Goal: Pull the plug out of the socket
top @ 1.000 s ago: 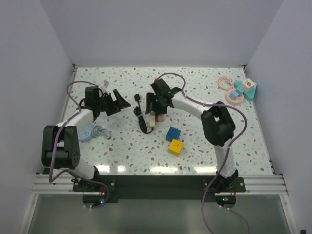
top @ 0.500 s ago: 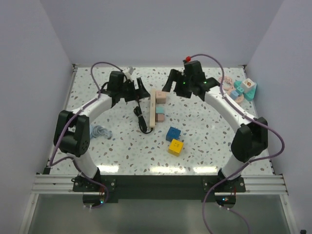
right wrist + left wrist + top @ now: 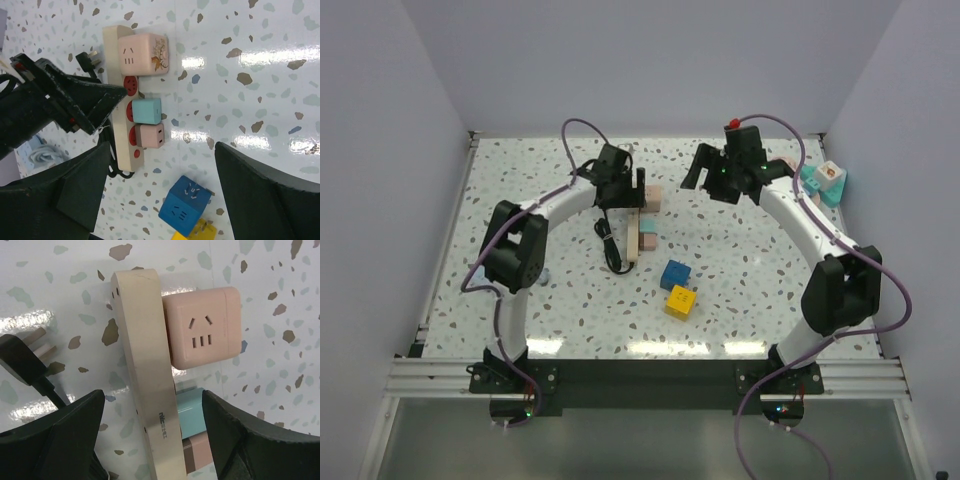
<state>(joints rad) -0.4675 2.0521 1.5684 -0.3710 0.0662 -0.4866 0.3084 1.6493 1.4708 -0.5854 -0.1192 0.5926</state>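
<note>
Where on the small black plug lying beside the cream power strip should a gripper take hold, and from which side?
Take the small black plug across the flanks of its moulded head, from above. It lies flat beside the cream power strip, bare prongs on one side and thin cord at one end, so only the head gives firm faces.
</note>
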